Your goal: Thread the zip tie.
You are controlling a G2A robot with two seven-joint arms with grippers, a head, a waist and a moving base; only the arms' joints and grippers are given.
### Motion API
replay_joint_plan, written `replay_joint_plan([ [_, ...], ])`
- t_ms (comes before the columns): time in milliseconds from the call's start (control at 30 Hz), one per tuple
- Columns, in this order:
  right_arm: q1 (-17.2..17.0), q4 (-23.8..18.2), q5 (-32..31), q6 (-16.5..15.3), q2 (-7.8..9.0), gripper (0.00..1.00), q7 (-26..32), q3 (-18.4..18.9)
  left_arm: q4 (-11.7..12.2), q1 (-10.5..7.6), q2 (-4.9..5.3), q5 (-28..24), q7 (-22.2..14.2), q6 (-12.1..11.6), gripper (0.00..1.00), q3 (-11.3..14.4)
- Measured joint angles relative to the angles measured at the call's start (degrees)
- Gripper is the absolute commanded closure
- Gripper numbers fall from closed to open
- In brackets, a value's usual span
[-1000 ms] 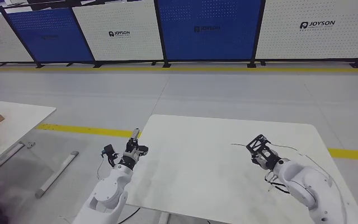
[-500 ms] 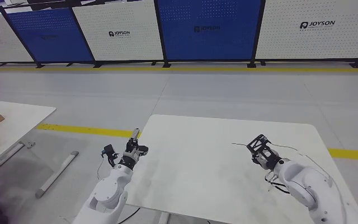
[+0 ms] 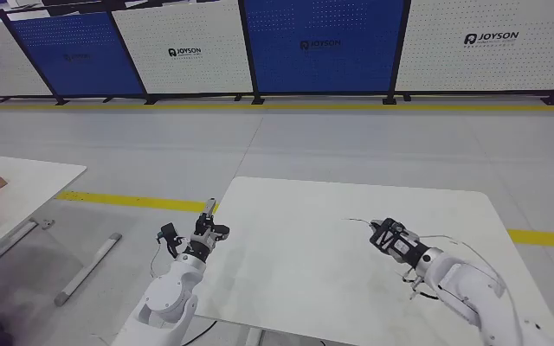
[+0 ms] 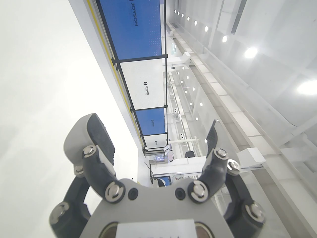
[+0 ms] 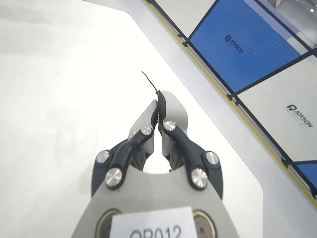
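Observation:
A thin black zip tie (image 5: 149, 80) sticks out past the fingertips of my right gripper (image 5: 158, 101), which is shut on it above the white table (image 5: 62, 63). In the top view that gripper (image 3: 382, 233) hovers over the table's right half. The tie's free tip (image 3: 355, 221) points left, and a thin strand trails off to the right. My left gripper (image 3: 208, 213) sits at the table's left edge, far from the tie. Its fingers (image 4: 100, 130) stand wide apart with nothing between them, so the left gripper (image 4: 154, 125) is open.
The white table (image 3: 303, 259) is bare across its middle and left. Loose black cable (image 3: 422, 290) hangs by the right arm near the front edge. A second white table (image 3: 35, 186) stands off to the left across the floor.
My right gripper has shifted left toward the table's middle and turned, taking the zip tie with it. The left arm has not moved.

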Motion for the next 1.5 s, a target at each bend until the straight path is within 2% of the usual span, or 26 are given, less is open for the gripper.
replay_joint_plan([
  [200,5.8,2.2,2.6,0.0,2.77,1.00,-8.5,-8.9,0.0,0.00,0.00,0.0,0.0,0.0,0.00,0.0],
  [333,11.9,5.5,6.9,0.0,4.93,1.00,-12.7,-16.5,0.0,0.00,0.00,0.0,0.0,0.0,0.00,0.0],
  [867,11.8,5.5,6.9,0.0,4.93,1.00,-12.7,-16.4,0.0,0.00,0.00,0.0,0.0,0.0,0.00,0.0],
  [967,11.7,5.3,4.9,0.0,4.86,1.00,-13.4,-16.9,0.0,0.00,0.00,0.0,0.0,0.0,0.00,0.0],
  [1167,14.3,7.5,1.4,0.0,5.49,1.00,-21.0,-21.7,0.0,0.00,0.00,0.0,0.0,0.0,0.00,0.0],
  [1333,17.8,9.2,-3.0,0.0,6.96,1.00,-30.6,-27.4,0.0,0.00,0.00,0.0,0.0,0.0,0.00,0.0],
  [1500,21.2,10.7,-4.6,0.0,8.17,1.00,-39.0,-32.1,0.0,0.00,0.00,0.0,0.0,0.0,0.00,0.0],
])
